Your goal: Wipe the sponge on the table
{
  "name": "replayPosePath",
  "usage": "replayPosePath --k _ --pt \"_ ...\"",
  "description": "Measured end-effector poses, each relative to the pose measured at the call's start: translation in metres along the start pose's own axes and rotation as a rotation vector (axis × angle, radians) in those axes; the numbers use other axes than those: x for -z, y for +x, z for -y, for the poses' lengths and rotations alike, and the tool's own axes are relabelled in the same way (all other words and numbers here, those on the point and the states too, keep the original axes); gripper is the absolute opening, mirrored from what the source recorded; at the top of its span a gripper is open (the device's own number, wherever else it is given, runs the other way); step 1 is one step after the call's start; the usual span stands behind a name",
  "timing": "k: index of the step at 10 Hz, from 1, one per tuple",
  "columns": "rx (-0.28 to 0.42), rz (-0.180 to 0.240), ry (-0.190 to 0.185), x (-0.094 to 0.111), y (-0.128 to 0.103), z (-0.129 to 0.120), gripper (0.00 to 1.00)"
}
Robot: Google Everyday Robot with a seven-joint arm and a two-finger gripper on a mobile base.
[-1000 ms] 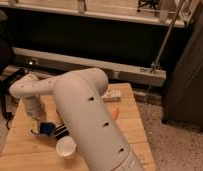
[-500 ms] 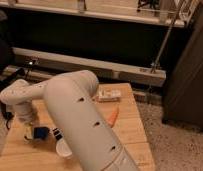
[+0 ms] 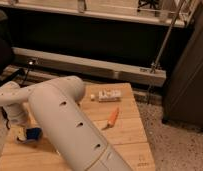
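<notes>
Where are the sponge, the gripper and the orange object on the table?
sponge (image 3: 34,134), camera view, middle of the blue pad.
gripper (image 3: 22,132), camera view, arm's tip, just left of the sponge.
orange object (image 3: 112,117), camera view, its middle, right of the arm.

Table: light wooden plank-topped table (image 3: 131,134).
Gripper: gripper (image 3: 21,135) of white arm (image 3: 70,125), near left, just beside small bright-blue sponge (image 3: 34,134).
Centre: slim orange carrot-like piece (image 3: 112,117).

Arm (image 3: 65,120): thick off-white tube, rounded joints, a row of small dark holes along its side. Gripper (image 3: 22,131), seemingly dark, sits at its far-left end.
</notes>
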State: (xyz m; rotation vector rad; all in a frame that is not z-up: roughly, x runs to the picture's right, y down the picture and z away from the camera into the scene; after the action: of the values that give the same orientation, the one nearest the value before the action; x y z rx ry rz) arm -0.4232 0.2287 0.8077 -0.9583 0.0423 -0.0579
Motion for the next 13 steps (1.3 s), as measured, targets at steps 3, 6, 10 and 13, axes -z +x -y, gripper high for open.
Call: replayPosePath --k 3,6,10,13 --pt "0.034 -0.016 -0.008 -0.008 -0.02 0.014 0.28" --pt "0.048 -0.015 0.02 -0.011 -0.043 0.037 0.28" --pt "0.001 0.015 0.055 -0.007 -0.063 0.075 0.28" --pt "-0.095 0.053 0.08 -0.003 -0.055 0.117 0.28"
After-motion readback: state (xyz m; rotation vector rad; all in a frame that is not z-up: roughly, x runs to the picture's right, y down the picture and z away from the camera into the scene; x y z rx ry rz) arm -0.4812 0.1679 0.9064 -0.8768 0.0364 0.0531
